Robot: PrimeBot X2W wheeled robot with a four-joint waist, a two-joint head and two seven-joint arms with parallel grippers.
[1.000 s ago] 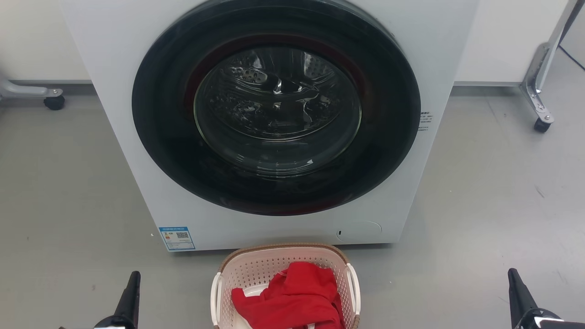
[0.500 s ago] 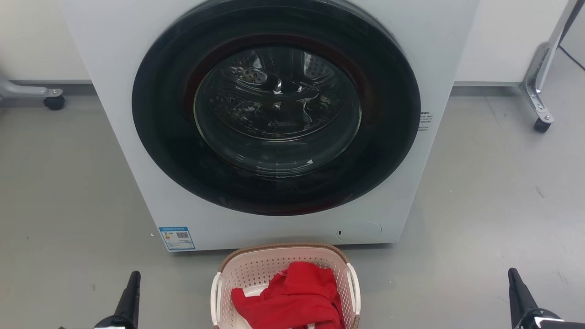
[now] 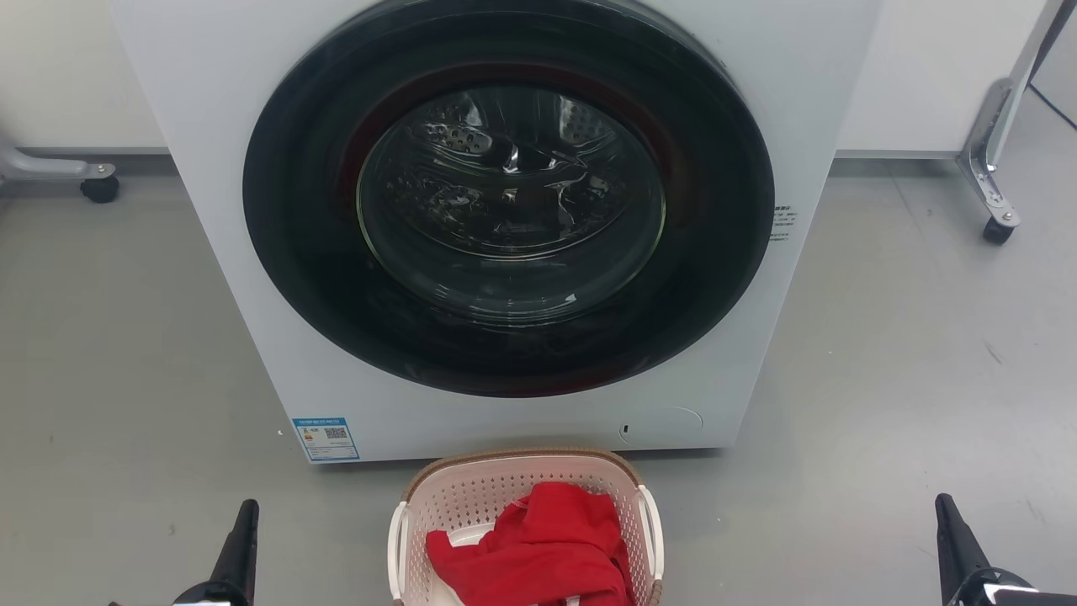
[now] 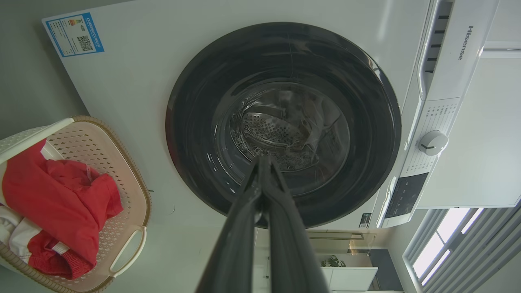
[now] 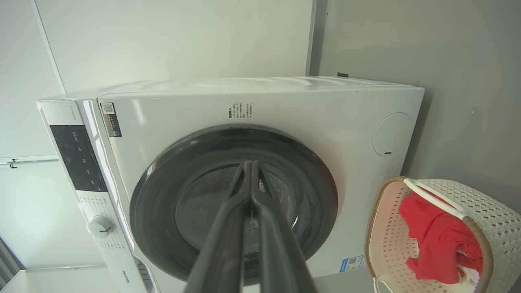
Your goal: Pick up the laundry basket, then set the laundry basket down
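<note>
The cream-white laundry basket [image 3: 471, 497] with a brown woven rim stands on the grey floor just in front of the washing machine, at the bottom middle of the head view. A red garment [image 3: 538, 547] lies in it. The left wrist view has the basket [image 4: 118, 171] at its left edge, and the right wrist view has the basket [image 5: 386, 228] at its lower right. My left gripper [image 3: 244, 518] is well to the basket's left, my right gripper [image 3: 944, 513] far to its right. Both are shut and hold nothing, as the left gripper [image 4: 264, 160] and right gripper [image 5: 249, 165] show in their wrist views.
The white front-loading washing machine [image 3: 210, 126] with a closed dark round door [image 3: 509, 198] rises right behind the basket. Wheeled metal frame legs stand at the far left [image 3: 97, 181] and far right [image 3: 993, 202]. Grey floor spreads on both sides.
</note>
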